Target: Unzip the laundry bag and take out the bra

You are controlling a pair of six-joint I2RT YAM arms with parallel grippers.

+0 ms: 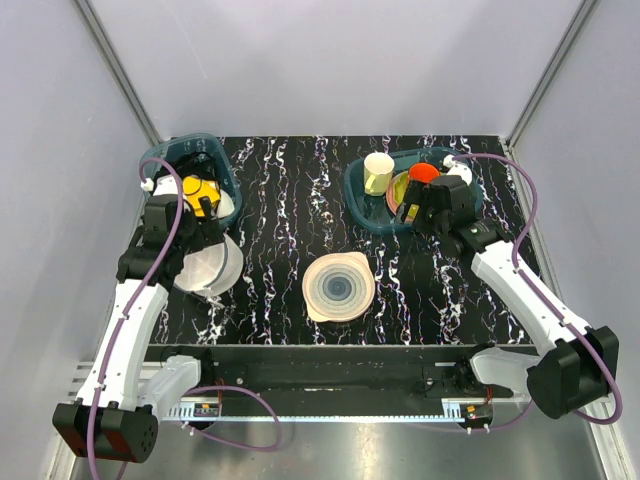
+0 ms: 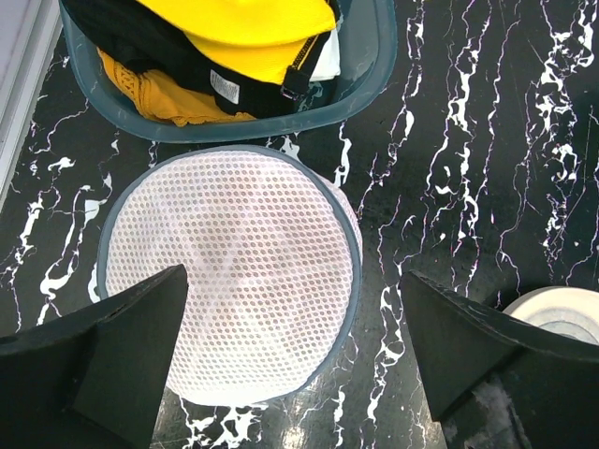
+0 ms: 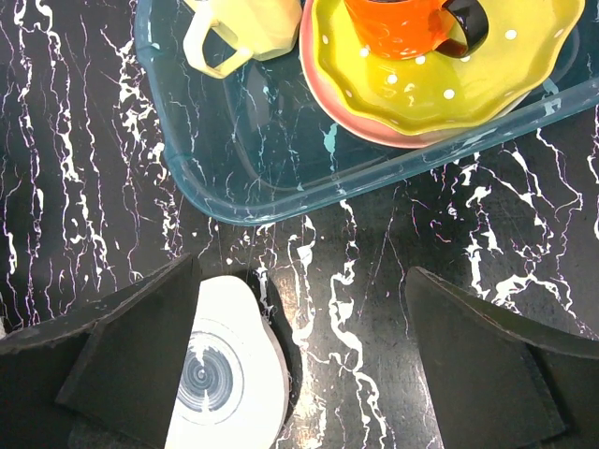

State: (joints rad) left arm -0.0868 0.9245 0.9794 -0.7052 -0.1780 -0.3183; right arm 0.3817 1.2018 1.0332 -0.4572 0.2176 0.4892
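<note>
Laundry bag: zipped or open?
Looks zipped: the laundry bag is a closed dome, its grey rim unbroken where visible, with no gap. The left fingers hide part of the rim.

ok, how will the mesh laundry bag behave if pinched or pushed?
Likely floppy: the white mesh laundry bag looks thin and see-through, so a pinch would probably bunch fabric rather than lift it whole. Probably light, so a push may slide it on the glossy table. The domed shape suggests it could squash, not roll.

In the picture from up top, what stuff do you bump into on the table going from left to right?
laundry bag → round plate with blue-grey rings → pale yellow cup → orange cup
</note>
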